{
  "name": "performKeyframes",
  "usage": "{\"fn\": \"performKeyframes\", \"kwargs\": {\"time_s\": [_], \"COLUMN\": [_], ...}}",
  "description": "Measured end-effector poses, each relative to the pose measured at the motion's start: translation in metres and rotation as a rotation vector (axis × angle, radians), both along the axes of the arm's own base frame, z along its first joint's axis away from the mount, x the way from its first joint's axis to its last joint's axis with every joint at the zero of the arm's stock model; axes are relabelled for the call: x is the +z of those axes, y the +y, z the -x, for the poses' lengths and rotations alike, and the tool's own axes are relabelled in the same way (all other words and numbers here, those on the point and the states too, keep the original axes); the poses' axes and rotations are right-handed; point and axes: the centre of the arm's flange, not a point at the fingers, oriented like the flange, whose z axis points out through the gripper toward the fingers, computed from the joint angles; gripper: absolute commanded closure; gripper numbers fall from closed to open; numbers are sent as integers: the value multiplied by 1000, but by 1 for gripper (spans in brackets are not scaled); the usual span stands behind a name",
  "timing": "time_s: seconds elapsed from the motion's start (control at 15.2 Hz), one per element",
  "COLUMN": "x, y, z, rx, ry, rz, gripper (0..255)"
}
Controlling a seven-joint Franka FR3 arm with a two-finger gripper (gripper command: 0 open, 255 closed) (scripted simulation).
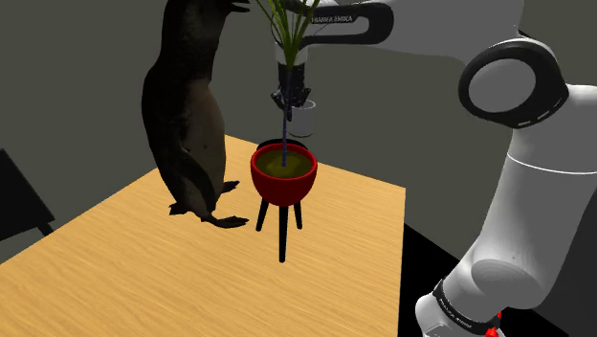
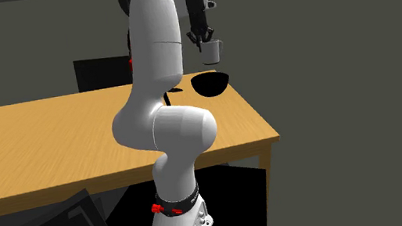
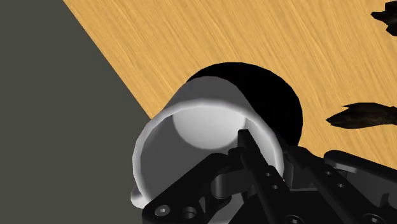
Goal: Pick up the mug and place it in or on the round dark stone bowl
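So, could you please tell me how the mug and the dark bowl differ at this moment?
The mug is pale grey; the bowl is black. The mug hangs in the air, clasped by the gripper, while the bowl sits on the wooden table. The mug is narrow and tall-sided, the bowl wider and shallower. Both are round, open-topped vessels.
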Motion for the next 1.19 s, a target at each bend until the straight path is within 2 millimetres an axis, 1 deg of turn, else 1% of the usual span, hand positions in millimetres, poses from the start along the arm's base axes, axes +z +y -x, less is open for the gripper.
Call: {"fn": "performKeyframes", "kwargs": {"time_s": [0.13, 0.2, 0.26, 0.53, 1.19], "x": [0, 3, 0, -19, -72], "y": [6, 10, 12, 14, 13], "z": [-26, -41, -50, -56, -56], "rx": [0, 1, 1, 0, 0], "ry": [0, 0, 0, 0, 0], "rz": [0, 0, 0, 0, 0], "gripper": [255, 255, 255, 255, 255]}}
